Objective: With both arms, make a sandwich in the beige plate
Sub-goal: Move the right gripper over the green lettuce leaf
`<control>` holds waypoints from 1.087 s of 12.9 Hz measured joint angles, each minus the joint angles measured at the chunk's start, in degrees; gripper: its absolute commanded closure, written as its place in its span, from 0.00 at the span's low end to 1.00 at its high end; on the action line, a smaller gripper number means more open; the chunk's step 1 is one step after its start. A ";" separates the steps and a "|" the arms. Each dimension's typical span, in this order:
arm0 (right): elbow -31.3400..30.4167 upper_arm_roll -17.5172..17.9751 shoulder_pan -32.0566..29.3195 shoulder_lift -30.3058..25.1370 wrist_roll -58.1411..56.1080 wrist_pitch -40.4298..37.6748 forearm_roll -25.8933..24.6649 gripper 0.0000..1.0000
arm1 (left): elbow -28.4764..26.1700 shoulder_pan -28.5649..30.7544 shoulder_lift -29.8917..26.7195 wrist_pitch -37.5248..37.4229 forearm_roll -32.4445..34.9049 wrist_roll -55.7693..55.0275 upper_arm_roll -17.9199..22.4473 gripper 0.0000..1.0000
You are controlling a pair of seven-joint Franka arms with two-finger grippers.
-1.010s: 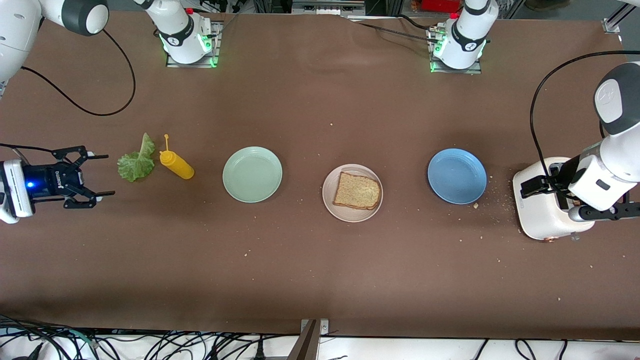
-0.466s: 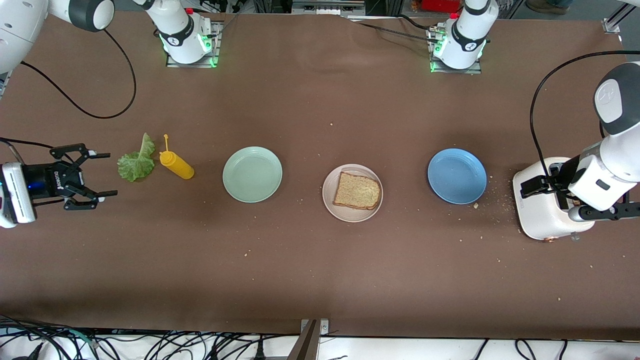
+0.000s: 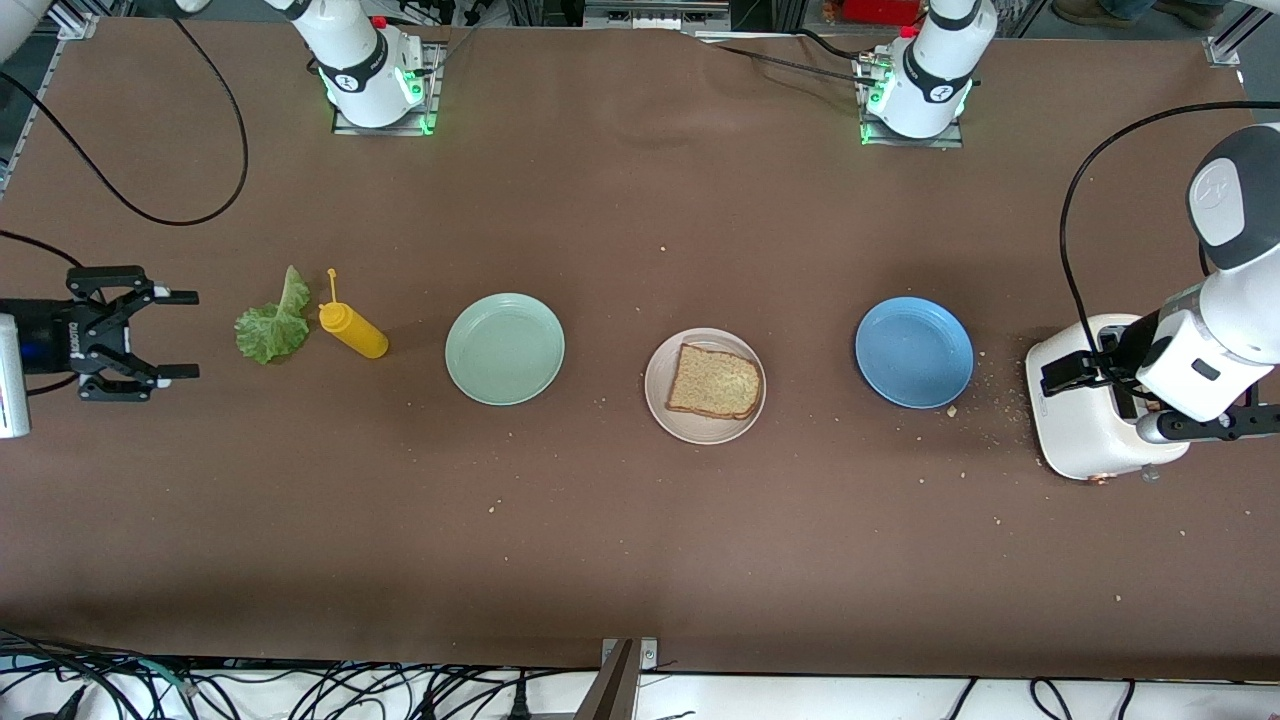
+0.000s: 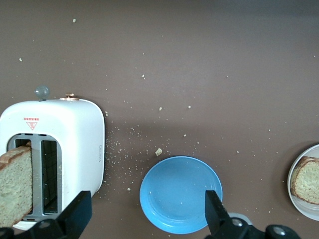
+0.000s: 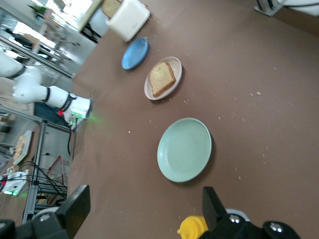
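Lowest in the frame, black cables beyond the table's edge; above them, bare brown tabletop [image 3: 640, 560] with scattered crumbs. In the middle band, dead centre, the beige plate [image 3: 660, 405] carrying one bread slice [image 3: 713, 381], flat and uncovered: sandwich only begun. Beside it toward the right arm's end, an empty mint-green plate [image 3: 504, 349], then a yellow mustard bottle [image 3: 352, 329] lying on its side, then the lettuce leaf [image 3: 272, 325], untouched on the tabletop. Toward the left arm's end, an empty blue plate [image 3: 913, 352] and a white toaster [image 3: 1085, 440], with a second bread slice [image 4: 15, 184] standing in one slot.

At the frame edge next to the lettuce, the right pincer [image 3: 190, 334], fingers spread wide and empty. Changed over the last second: drawn back a little toward the edge, shifted up the frame and turned from a tilt to level, so that the gap now faces the leaf. Rising away from the lettuce.

Over the toaster, the left pincer [image 3: 1068, 372], spread and empty, unmoved over the same second; apparently waiting above the slice.

At the top edge, both arm bases, green lights on.
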 measured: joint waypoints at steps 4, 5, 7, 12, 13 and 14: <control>0.09 7.78 0.28 -7.76 15.68 3.91 -16.99 0.00 | 0.00 -0.30 0.00 0.00 0.00 0.00 0.00 0.00; 0.10 10.15 0.32 -9.28 19.56 4.87 -22.04 0.00 | 0.00 -0.36 0.00 0.00 0.00 0.00 0.00 0.00; 0.12 15.83 0.48 -12.10 27.39 6.82 -34.35 0.00 | 0.00 -0.40 0.00 0.00 0.00 -0.03 0.01 0.00; -0.94 27.01 1.51 -15.57 48.80 7.80 -56.98 0.00 | 0.00 -0.70 0.00 0.00 0.00 -0.05 0.00 0.00; -2.12 26.86 1.40 -15.58 52.91 8.10 -57.36 0.00 | 0.00 -0.73 0.00 0.00 0.00 -0.05 0.00 0.00; -3.59 26.51 1.22 -15.60 56.82 8.73 -57.47 0.00 | 0.00 -0.75 0.00 0.00 0.00 -0.06 0.00 0.00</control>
